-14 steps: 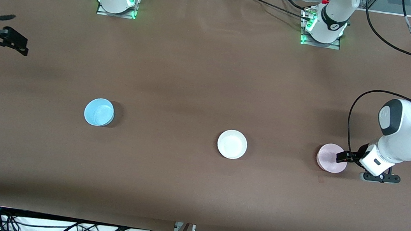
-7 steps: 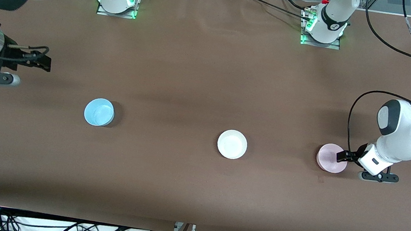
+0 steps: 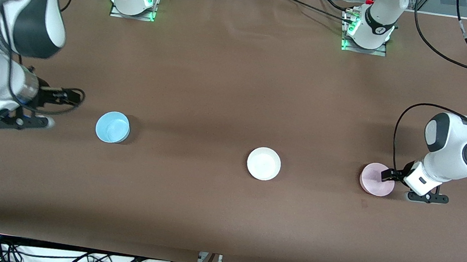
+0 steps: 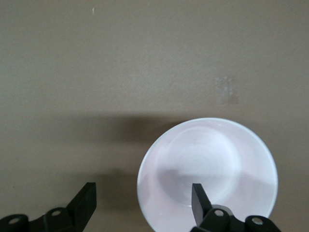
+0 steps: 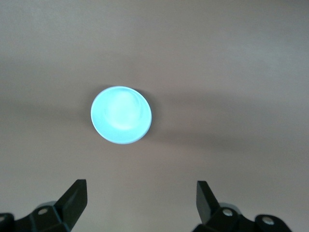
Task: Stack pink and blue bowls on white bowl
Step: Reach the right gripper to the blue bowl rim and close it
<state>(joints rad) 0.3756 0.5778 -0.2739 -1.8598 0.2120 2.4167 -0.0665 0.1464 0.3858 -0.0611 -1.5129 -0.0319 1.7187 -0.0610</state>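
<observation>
The pink bowl (image 3: 376,179) lies on the desk (image 3: 239,83) near the left arm's end; the left pincer (image 3: 389,176) is spread open astride its rim, one finger inside, nothing gripped. The right pincer (image 3: 69,96), open and empty, is still high up, coming down toward the blue bowl (image 3: 112,127). The white bowl (image 3: 263,163) sits between the two.

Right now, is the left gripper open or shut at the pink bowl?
Open. In the left wrist view, the left gripper has its fingers spread, one over the pink bowl, the other outside its rim.

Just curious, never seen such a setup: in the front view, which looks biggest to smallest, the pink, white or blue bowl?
No clear ranking:
pink bowl, partly covered by the left gripper
white bowl
blue bowl
All three look about equal.
</observation>
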